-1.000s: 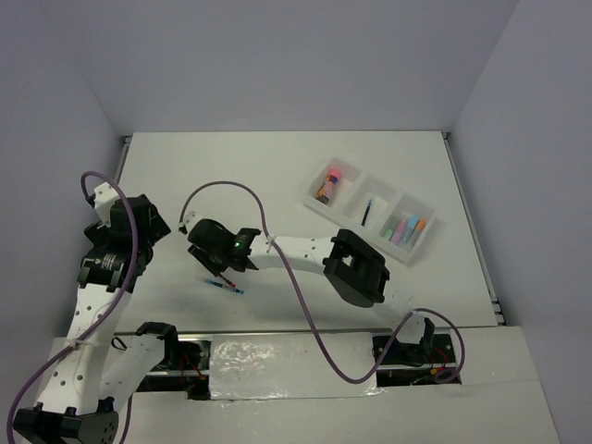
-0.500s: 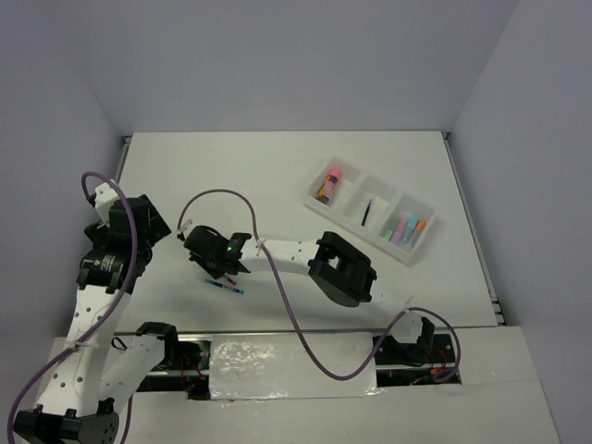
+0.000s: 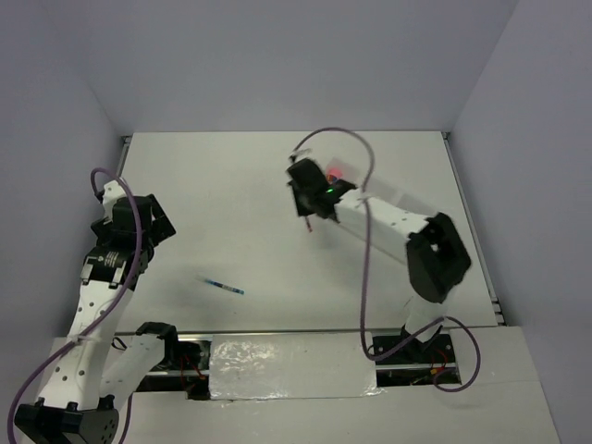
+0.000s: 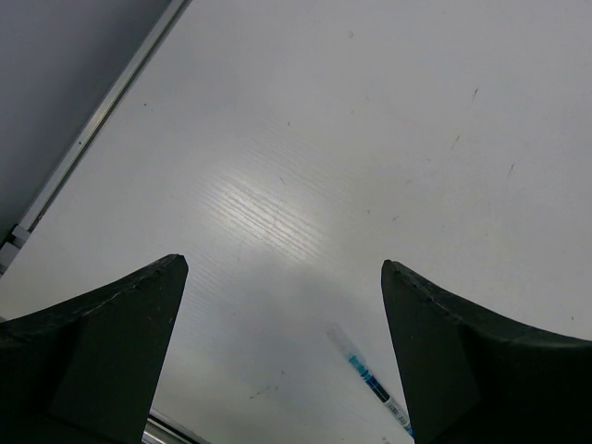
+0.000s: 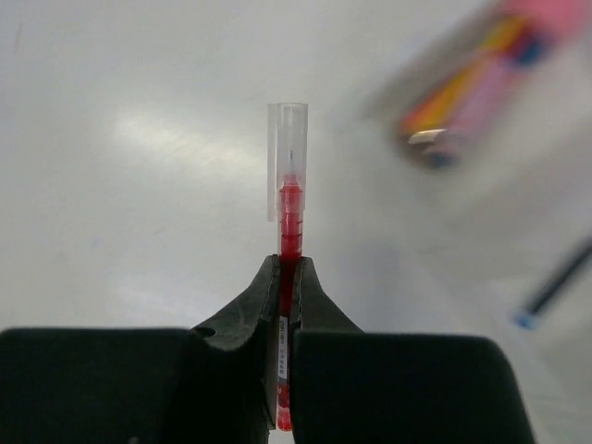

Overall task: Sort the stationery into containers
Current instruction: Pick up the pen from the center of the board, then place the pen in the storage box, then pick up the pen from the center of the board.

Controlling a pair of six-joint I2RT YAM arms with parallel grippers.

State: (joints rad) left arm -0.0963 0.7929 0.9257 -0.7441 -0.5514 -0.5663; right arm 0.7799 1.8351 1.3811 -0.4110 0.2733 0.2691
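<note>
My right gripper [image 3: 311,211] is shut on a thin red pen [image 5: 289,190] with a clear cap, held above the table just left of the white tray [image 3: 384,191]; in the right wrist view the gripper [image 5: 289,265] pinches the pen's barrel. The pink-capped orange piece [image 3: 335,173] lies in the tray's left compartment and shows blurred in the right wrist view [image 5: 476,88]. A dark pen [image 5: 555,289] lies further right. A blue pen [image 3: 220,285] lies on the table at the front left, also below my left gripper [image 4: 370,381]. My left gripper [image 3: 155,222] is open and empty [image 4: 282,268].
My right arm [image 3: 407,231] stretches over the tray and hides most of it, markers included. The table's left rail [image 4: 92,134] runs close to my left gripper. Grey walls enclose the back and sides.
My right gripper has swung from beside the blue pen at the front left to the tray's left end, carrying the red pen. The blue pen stays put. My left arm has shifted slightly.
</note>
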